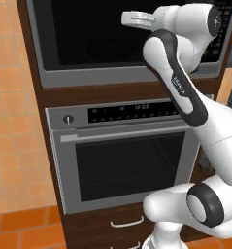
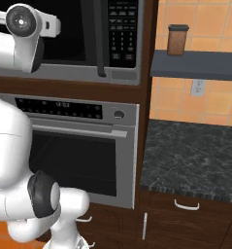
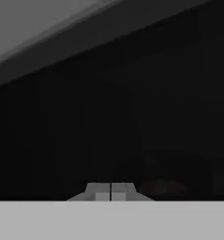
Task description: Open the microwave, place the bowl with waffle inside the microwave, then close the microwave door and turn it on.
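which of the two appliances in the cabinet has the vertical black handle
The microwave, the upper one: its handle runs upright beside the keypad. The oven below has a horizontal bar.

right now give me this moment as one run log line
phase: at microwave | door: closed | gripper: shut, empty, against black glass | bowl: faintly visible behind glass | oven: closed

a kitchen: microwave [image 2: 88, 39] built in above an oven [image 1: 127, 160], dark wood cabinets [image 2: 185, 223], granite countertop [image 2: 195, 155], tiled walls [image 1: 13, 121].
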### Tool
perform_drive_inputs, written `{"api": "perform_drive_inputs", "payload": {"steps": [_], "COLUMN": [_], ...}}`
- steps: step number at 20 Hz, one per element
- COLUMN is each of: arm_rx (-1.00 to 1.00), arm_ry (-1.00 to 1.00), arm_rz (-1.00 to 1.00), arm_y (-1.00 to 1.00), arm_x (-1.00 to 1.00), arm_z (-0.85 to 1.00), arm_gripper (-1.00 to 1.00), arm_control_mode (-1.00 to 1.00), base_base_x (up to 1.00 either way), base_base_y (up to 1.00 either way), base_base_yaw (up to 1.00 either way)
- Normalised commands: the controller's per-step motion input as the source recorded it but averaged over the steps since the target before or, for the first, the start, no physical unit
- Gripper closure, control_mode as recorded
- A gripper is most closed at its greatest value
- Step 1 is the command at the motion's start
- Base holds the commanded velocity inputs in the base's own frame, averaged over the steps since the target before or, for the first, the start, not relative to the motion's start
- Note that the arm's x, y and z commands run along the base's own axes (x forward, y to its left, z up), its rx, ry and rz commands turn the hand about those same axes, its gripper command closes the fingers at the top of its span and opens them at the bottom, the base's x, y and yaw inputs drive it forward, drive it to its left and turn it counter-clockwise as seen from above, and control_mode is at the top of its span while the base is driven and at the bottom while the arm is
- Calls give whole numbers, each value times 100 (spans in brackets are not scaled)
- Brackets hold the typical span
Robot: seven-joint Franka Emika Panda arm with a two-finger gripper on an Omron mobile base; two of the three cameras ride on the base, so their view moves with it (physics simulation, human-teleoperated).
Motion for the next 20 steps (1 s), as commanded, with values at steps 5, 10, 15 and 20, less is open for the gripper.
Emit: {"api": "perform_drive_inputs", "payload": {"steps": [5, 10, 15, 20], "arm_rx": [32, 47, 56, 52], "arm_ry": [2, 1, 13, 3], "arm_rz": [1, 0, -1, -10], "arm_y": [-42, -73, -100, -87], "arm_x": [-100, -65, -42, -64], "arm_z": [26, 2, -25, -12], "arm_gripper": [100, 100, 100, 100], "arm_control_mode": [-100, -100, -100, -100], "base_base_x": [0, 0, 0, 0], "base_base_y": [0, 0, 0, 0], "base_base_yaw": [0, 0, 0, 0]}}
